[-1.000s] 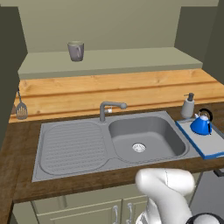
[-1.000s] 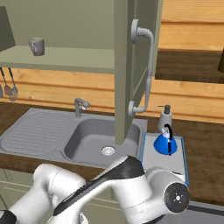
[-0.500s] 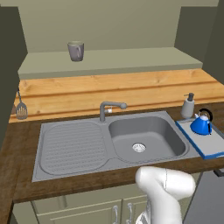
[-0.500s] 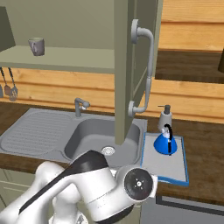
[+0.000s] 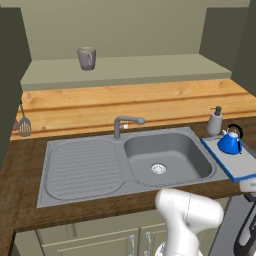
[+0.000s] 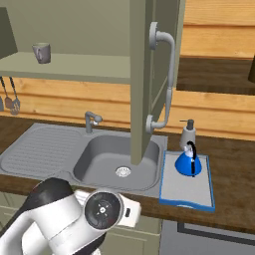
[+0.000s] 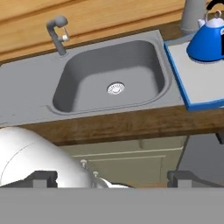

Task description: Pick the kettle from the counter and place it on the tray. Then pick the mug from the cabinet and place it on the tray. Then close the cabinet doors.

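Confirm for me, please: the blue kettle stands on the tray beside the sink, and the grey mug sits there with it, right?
Not quite. The kettle does stand on the tray beside the sink, but the mug sits up on the cabinet shelf, as the left base view shows.

Squat bright-blue kettle [image 6: 189,163] upright on far end of blue-rimmed tray [image 6: 187,188], tray on dark wooden bench [image 5: 20,170] right of sink, grey mug [image 5: 86,58] upright on open olive cabinet's pale shelf [image 5: 150,67], cabinet doors [image 6: 149,74] open
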You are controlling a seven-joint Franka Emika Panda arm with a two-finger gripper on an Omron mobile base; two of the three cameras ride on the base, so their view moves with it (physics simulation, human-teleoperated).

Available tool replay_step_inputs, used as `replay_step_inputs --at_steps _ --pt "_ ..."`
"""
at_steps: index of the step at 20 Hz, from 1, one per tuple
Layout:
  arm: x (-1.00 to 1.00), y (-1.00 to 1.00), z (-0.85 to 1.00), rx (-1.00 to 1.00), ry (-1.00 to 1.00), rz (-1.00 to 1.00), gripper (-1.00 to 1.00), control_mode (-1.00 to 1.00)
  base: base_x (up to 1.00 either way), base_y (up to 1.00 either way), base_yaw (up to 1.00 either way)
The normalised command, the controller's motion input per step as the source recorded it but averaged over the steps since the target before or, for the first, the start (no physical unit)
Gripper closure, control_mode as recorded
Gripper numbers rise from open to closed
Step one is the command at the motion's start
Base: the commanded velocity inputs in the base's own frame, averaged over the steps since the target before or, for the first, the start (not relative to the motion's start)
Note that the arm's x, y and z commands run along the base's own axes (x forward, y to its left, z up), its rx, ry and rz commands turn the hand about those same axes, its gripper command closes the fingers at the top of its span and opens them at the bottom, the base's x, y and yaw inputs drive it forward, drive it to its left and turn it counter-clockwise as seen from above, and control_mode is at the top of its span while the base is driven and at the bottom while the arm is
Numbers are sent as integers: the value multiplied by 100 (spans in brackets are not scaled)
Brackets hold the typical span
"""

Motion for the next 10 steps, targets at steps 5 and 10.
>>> replay_step_inputs --at_steps 5,10 --pt "-5 82 30 0 2 -12 -100 -100 0 0 0" --pt "6 78 45 0 1 -4 -100 -100 0 0 0"
